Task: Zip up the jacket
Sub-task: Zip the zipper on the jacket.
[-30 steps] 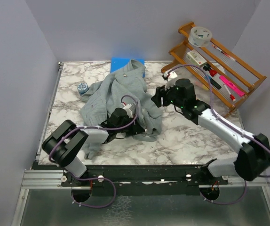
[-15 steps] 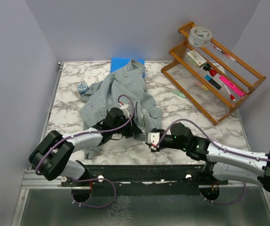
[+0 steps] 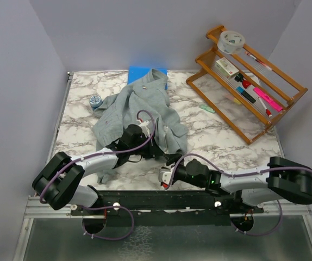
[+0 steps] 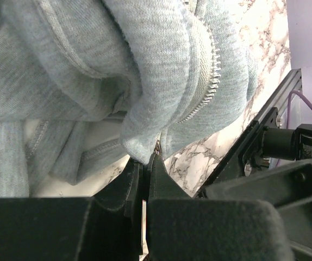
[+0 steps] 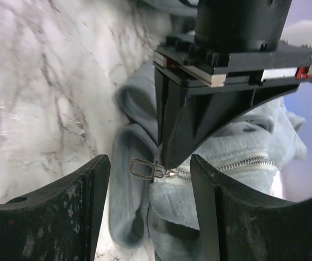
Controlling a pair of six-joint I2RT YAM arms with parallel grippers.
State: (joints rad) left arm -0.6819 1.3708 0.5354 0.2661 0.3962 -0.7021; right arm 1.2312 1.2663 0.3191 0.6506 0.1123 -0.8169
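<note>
Now the right gripper (image 5: 150, 176) has swung from the far right, by the rack (image 3: 275, 69), to the near edge. Its jaws are released and straddle the zipper pull (image 5: 143, 169) without touching it. The left gripper (image 4: 145, 163) stays clenched on the hem of the jacket (image 3: 142, 109), which sprawls left of centre. Zipping looks ready to begin.

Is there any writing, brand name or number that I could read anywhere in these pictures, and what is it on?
No text here can be read.
Small box on the wooden rack: printed label, too small to read.
Round blue tin beside the jacket: lid marking, too blurred to read.
Pens on the rack: any print is too small to read.
</note>
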